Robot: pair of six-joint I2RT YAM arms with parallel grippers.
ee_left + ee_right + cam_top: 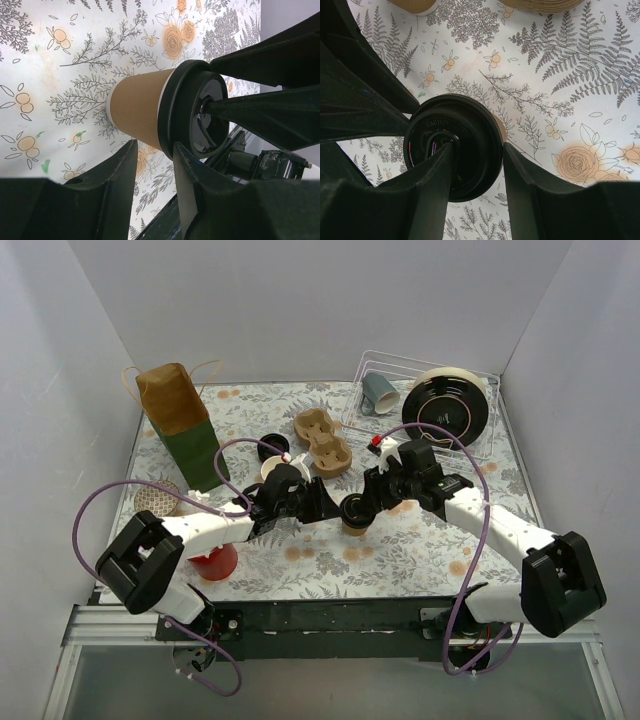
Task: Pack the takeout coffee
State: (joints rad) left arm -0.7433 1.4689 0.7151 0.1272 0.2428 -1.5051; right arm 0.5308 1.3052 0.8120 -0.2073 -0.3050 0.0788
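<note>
A lidded kraft cup [140, 112] stands upright on the floral table [420, 550], just on the arms' side of the pulp carrier [323, 438], with both robot arms closing in on it. The cup looks light and thin-walled, likely to buckle under a hard squeeze. Its black lid [475, 125] is stiffer and glossy, a press fit that could pop off if pried. The safest hold is probably on the paper wall just under the lid, where the rolled rim stiffens it.

The left gripper [154, 145] comes in low from the cup's left, its tips at the cup's side by the lid's rim. Whether it has clamped cannot be told. The right gripper [477, 147] straddles the lid's edge, one finger across the top and one outside the rim, with firm contact likewise unclear. Both forearms reach inward and meet at the cup.

An open second cup [273, 469] and a loose lid [270, 445] sit just left of the carrier, and a paper bag [185, 425] stands farther left.
</note>
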